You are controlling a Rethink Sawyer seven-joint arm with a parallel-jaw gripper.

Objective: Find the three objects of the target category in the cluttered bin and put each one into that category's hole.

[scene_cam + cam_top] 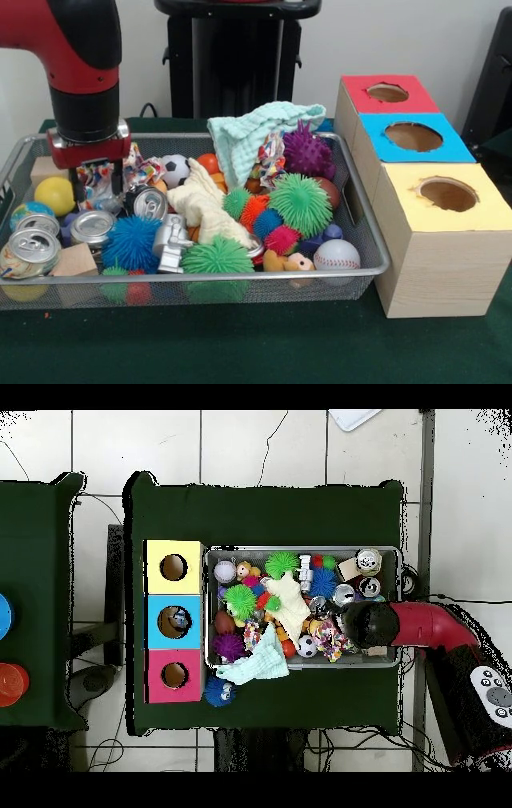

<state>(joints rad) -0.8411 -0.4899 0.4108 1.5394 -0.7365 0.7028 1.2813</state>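
The wire mesh bin (240,277) sits on the green table, full of toys; it also shows in the overhead view (207,609). My gripper (98,194) hangs straight down into the bin's left end, fingers (78,188) spread, open, around a crinkled colourful wrapper and a pale see-through thing (102,203) that may be a bottle. No bottle shows clearly elsewhere. The red-topped hole (387,92) is the farthest of the three on the wooden box, at the right. In the overhead view the arm's wrist (368,624) hides the gripper, and the red hole (174,675) lies at the bin's far end.
Silver cans (92,228) (32,248) lie just in front of the gripper, next to a blue spiky ball (132,240). A teal cloth (248,132), a cream cloth (204,208) and green (300,204) and purple (306,152) spiky balls fill the middle. Blue (414,136) and yellow (448,194) holes sit nearer.
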